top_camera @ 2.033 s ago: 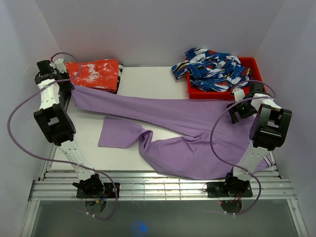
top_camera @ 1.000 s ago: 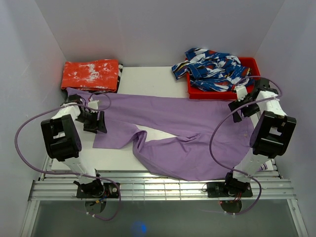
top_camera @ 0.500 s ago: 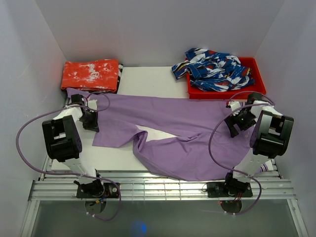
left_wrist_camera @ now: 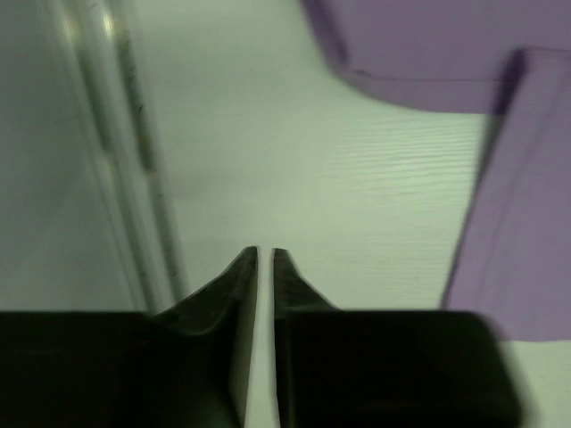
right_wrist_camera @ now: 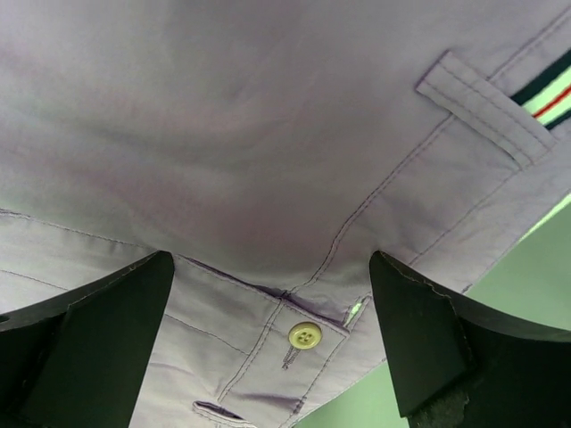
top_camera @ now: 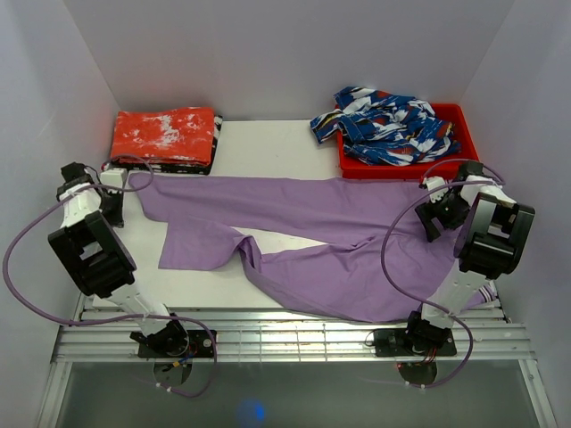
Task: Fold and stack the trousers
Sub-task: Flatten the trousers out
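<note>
At the far left, just off the trousers' leg end, I am holding my left tool (left_wrist_camera: 265, 256) over the bare desk (top_camera: 268, 143), its fingers pressed together with nothing between them. Behind that leg end, a folded red-orange cloth (top_camera: 165, 134) is lying at the desk's back corner. The trousers (top_camera: 339, 241) are lying spread across the desk, one leg stretching left, the other also running left nearer the front with a bend in it, the waist reaching the right edge. Behind the waist, a red bin (top_camera: 468, 147) is holding a blue-white-red garment (top_camera: 384, 125). I am holding my right tool (right_wrist_camera: 272, 256) over the waist, its fingers spread wide, with a pale button (right_wrist_camera: 305, 335) showing between them.
</note>
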You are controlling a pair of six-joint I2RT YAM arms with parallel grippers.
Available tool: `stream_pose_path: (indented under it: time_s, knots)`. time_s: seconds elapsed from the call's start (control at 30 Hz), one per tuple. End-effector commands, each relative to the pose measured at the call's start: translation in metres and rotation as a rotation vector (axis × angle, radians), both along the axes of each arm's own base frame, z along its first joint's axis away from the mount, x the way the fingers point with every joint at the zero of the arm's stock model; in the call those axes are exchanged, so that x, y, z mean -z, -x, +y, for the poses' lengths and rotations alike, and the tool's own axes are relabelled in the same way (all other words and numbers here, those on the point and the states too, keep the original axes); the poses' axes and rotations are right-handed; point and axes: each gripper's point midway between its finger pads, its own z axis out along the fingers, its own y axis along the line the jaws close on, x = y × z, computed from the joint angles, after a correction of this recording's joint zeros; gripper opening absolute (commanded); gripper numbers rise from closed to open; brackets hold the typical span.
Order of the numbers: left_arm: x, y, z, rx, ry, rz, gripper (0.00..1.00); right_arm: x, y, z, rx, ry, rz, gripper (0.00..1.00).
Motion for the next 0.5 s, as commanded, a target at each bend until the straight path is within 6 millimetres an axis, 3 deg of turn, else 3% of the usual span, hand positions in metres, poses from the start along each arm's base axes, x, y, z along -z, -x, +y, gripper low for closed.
stream_pose_path:
  time_s: [0.0,0.03,0.07,0.1,0.13,0.2,0.33,0.47]
  knots:
    - [-0.032,-0.002,-0.064,0.377,0.222,-0.107,0.32,0.007,-0.025,-0.038,0.028,0.130,-0.070,0.95]
    - [-0.033,0.005,-0.077,0.459,0.236,-0.131,0.38,0.006,-0.025,-0.038,0.025,0.131,-0.069,0.95]
    - [-0.047,0.009,-0.084,0.550,0.196,-0.186,0.42,0.004,-0.026,-0.039,0.027,0.130,-0.071,0.95]
    - [-0.048,0.014,-0.094,0.731,0.152,-0.228,0.48,0.003,-0.026,-0.038,0.027,0.127,-0.070,0.95]
    - [-0.040,0.027,-0.103,0.811,0.147,-0.224,0.51,0.002,-0.027,-0.038,0.027,0.125,-0.069,0.95]
    - [-0.041,0.041,-0.113,0.973,0.093,-0.244,0.55,-0.001,-0.027,-0.037,0.026,0.113,-0.064,0.95]
    - [-0.026,0.044,-0.131,1.263,-0.012,-0.241,0.62,-0.005,-0.029,-0.036,0.029,0.105,-0.068,0.95]
    - [-0.008,0.039,-0.154,1.414,-0.052,-0.238,0.66,-0.007,-0.029,-0.036,0.031,0.106,-0.064,0.95]
